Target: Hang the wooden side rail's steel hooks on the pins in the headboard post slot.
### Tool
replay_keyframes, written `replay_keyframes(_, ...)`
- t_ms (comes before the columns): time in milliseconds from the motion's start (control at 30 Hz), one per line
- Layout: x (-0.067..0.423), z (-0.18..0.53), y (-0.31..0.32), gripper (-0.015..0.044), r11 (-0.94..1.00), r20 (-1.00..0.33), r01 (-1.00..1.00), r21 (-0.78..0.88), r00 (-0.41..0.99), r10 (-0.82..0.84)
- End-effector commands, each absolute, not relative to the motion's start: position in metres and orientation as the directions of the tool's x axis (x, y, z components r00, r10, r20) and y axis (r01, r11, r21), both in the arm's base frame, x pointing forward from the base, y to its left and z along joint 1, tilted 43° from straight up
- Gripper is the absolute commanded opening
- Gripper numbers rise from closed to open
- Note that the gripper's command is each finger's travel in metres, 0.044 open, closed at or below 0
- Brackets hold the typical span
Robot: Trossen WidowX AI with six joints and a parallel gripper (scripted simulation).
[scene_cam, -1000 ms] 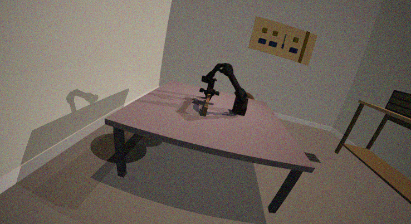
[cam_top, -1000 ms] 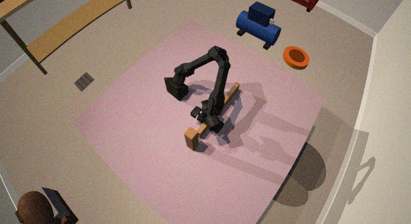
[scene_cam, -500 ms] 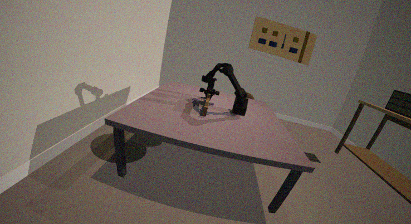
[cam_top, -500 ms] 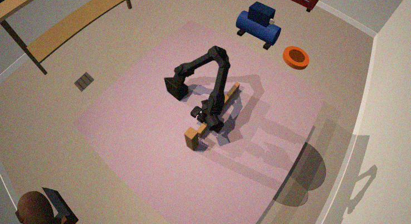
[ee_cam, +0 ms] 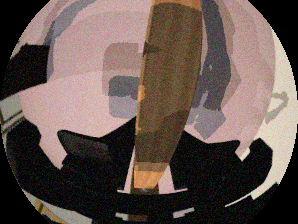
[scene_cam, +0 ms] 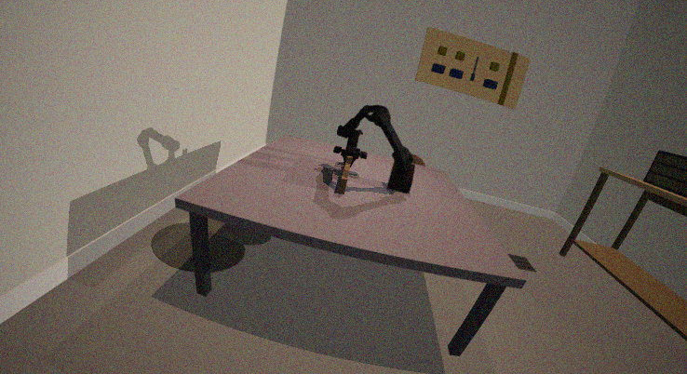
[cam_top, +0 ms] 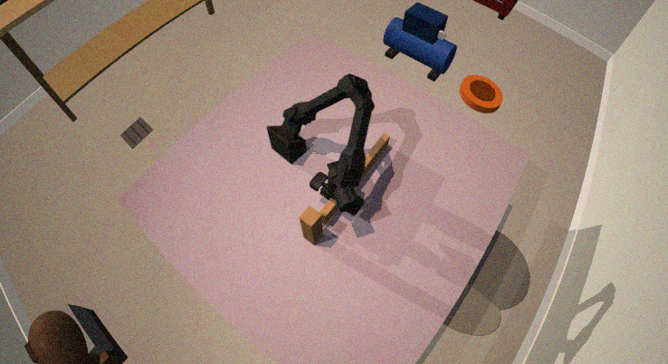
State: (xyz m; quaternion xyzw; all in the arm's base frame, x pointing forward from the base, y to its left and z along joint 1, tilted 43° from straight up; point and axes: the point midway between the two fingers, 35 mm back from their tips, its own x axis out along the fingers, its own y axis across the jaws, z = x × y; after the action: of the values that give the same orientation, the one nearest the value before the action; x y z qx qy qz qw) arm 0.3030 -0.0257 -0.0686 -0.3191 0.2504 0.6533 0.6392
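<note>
The wooden side rail (cam_top: pixel 376 151) (scene_cam: pixel 340 184) (ee_cam: pixel 172 60) runs under the arm toward the wooden headboard post (cam_top: pixel 310 226), which stands upright on the pink table. My black gripper (cam_top: pixel 339 201) (scene_cam: pixel 348 164) (ee_cam: pixel 151 175) is shut on the rail, nearer its post end, with a finger on each side. In the top view that rail end shows right beside the post, a little lower than its top; whether they touch is unclear. The far end appears low, near the table. The hooks, the slot and the pins cannot be made out, and the arm hides the rail's middle.
The arm's base (cam_top: pixel 286 144) (scene_cam: pixel 401 176) stands on the pink table (cam_top: pixel 224 268) (scene_cam: pixel 409 236), to one side of the rail. Shadows of arm and rail fall across the table toward the pale wall. A blue compressor (cam_top: pixel 418 45) and an orange ring (cam_top: pixel 467 101) are on the floor.
</note>
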Motion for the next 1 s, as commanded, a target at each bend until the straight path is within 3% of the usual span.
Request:
replay_keyframes(0, 0.3055, -0.0648, -0.0298, 0.0000, -0.053, -0.739, -0.994, -0.095, 0.035, 0.673)
replay_keyframes(967, 0.3053, -0.0613, -0.0331, 0.0000, -0.053, -0.739, -0.994, -0.095, 0.035, 0.673)
